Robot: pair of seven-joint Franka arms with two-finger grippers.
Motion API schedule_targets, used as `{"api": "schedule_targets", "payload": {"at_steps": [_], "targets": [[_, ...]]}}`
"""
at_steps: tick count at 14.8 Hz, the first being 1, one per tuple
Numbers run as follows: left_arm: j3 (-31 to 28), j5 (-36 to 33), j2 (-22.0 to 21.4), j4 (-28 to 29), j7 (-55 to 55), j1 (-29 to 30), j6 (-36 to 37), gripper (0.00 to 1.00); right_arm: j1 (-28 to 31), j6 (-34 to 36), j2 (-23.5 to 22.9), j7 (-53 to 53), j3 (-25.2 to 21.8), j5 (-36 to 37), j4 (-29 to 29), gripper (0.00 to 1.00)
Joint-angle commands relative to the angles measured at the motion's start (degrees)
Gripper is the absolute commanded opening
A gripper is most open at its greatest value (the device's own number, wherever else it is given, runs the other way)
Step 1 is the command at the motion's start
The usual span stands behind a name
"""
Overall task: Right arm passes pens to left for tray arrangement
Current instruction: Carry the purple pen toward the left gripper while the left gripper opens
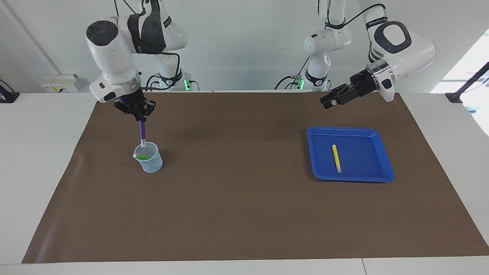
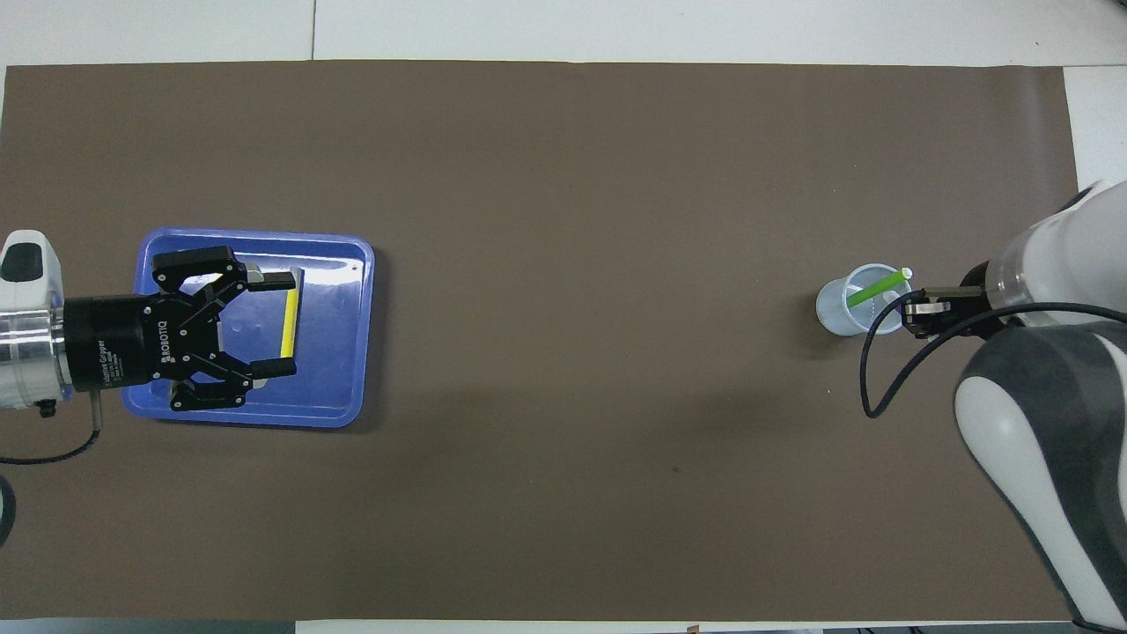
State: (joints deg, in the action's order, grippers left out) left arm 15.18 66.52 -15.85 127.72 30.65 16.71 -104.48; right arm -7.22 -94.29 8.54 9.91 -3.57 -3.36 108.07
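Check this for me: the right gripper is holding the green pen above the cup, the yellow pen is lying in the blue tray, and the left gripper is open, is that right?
One thing is wrong: the right gripper holds the purple pen, not the green one, as the facing view shows. The green pen rests in the cup. The rest stands: the yellow pen lies in the blue tray, and the left gripper is open.

Bright, even indoor light throughout. Strong daylight blown out white at the window (image 1: 473, 57) in the facing view. Soft, faint shadows on the brown mat (image 1: 244, 198) beside the cup (image 1: 149, 160) and under the tray (image 1: 349, 131). White glare streak on the tray floor from above. Sharp focus, little edge distortion.
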Motion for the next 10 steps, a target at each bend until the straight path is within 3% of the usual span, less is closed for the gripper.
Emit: {"api": "schedule_targets", "payload": {"at_steps": [1, 6, 8, 10], "targets": [[0.3, 2.5, -0.9, 0.9, 3.8, -0.6, -3.3, 1.0, 2.2, 1.7, 1.0, 1.2, 0.1, -11.0, -0.3, 0.0], [0.6, 4.4, 0.5, 0.9, 7.2, -2.5, -5.0, 1.0, 2.0, -0.6, 1.9, 5.2, 0.3, -34.0, 2.1, 0.0], [0.5, 6.9, 1.8, 0.9, 7.2, -4.3, -5.1, 1.0, 1.7, -4.6, 3.8, 5.0, 1.0, -43.2, 5.7, 0.0], [0.6, 9.1, 2.4, 1.1, 7.3, -4.4, -5.2, 1.0, -2.3, -9.3, 4.2, 5.0, 1.5, -49.9, 7.4, 0.0]]}}
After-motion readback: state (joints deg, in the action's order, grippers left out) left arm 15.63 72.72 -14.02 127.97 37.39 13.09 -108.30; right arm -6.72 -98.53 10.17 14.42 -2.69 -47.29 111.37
